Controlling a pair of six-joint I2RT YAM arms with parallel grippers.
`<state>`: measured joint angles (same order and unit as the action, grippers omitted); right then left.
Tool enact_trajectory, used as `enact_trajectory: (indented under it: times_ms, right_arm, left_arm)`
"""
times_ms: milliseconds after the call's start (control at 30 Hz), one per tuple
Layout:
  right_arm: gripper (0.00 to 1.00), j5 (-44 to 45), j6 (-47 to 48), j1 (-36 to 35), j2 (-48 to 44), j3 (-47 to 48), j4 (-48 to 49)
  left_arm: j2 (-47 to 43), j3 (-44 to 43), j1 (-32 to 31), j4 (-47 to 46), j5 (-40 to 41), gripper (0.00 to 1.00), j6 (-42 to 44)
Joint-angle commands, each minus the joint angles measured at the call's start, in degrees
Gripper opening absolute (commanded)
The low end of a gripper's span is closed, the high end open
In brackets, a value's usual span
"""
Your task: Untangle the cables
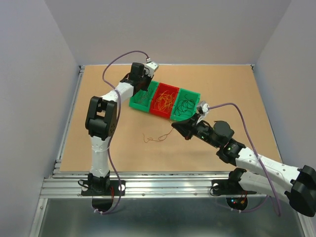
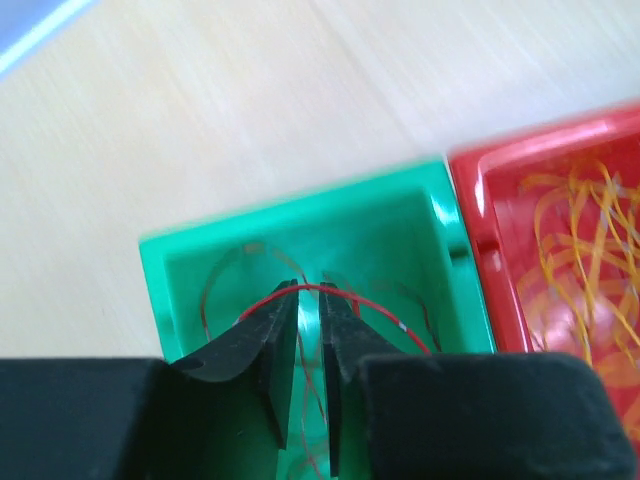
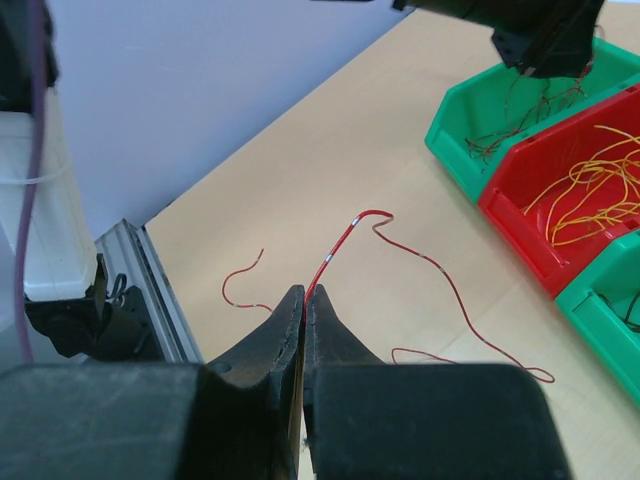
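A red-brown wire (image 1: 157, 138) lies curled on the table in front of the bins. My right gripper (image 1: 174, 125) is shut on one end of it; in the right wrist view the wire (image 3: 345, 245) rises from the closed tips (image 3: 305, 295) and loops off to the right. My left gripper (image 1: 142, 86) hangs over the left green bin (image 1: 134, 103), which holds red-brown wires (image 3: 510, 125). In the left wrist view its jaws (image 2: 310, 290) stand a narrow gap apart, and a red wire (image 2: 385, 310) arcs across the fingertips, not pinched.
Three bins stand in a row: the left green one (image 2: 300, 215), a red one (image 1: 158, 112) with orange-yellow wires (image 2: 580, 250), and a right green one (image 1: 196, 95) with dark green wires (image 1: 185, 106). A metal rail (image 3: 160, 290) edges the table.
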<state>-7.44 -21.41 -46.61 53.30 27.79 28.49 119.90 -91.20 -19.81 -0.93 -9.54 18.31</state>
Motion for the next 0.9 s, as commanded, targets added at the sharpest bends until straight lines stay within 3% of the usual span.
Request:
enact_trajectory:
  times_ms: [0, 100, 233, 467, 600, 867]
  right_arm:
    - [0.01, 0.41, 0.05, -0.59, 0.40, 3.85, 1.30]
    - [0.00, 0.59, 0.05, -0.59, 0.40, 3.76, 1.22]
    - [0.01, 0.67, -0.04, -0.50, -0.82, 3.41, 1.22]
    - [0.01, 0.50, -0.21, -0.59, -0.92, 3.50, 1.22]
    - [0.01, 0.50, -0.12, -0.59, -1.09, 3.41, 1.13]
    - [0.00, 1.03, -0.30, -0.50, -1.09, 3.76, 0.52]
  left_arm:
    - [8.84, -16.66, -1.45, 16.05, 0.49, 0.22, 0.24]
    - [13.61, -21.74, -2.42, 23.86, 0.14, 0.17, 1.29]
    - [9.92, -13.67, -3.21, 21.32, 3.82, 0.17, 2.26]
    - [11.33, -12.34, -3.21, 23.69, 4.96, 0.14, 3.84]
    - [3.63, -5.67, -3.04, 15.80, 7.87, 0.15, 3.49]
    - [-14.93, 12.26, -2.95, -0.90, 6.90, 0.34, 5.25]
